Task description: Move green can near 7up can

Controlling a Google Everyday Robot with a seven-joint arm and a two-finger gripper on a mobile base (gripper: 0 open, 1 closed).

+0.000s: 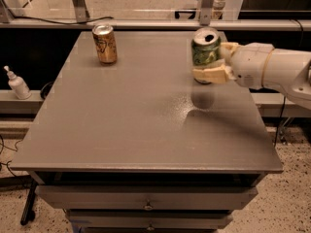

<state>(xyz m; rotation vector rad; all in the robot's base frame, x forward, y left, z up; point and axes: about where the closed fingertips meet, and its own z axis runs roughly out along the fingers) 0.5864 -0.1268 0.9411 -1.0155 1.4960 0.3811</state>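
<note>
My gripper (210, 60) is at the table's back right and is shut on the green can (204, 49). The can has a green body with pale markings and an open silver top. I hold it upright just above the grey table (121, 125), and its shadow falls on the surface below. One pale finger (209, 74) crosses the can's lower front. The white arm comes in from the right. The 7up can does not show; the held can and the gripper cover the back right spot of the table.
A gold-brown can (105, 43) stands at the table's back left. A white pump bottle (17, 83) sits on a ledge left of the table. A rail with metal posts runs behind the table. Drawers are below the front edge.
</note>
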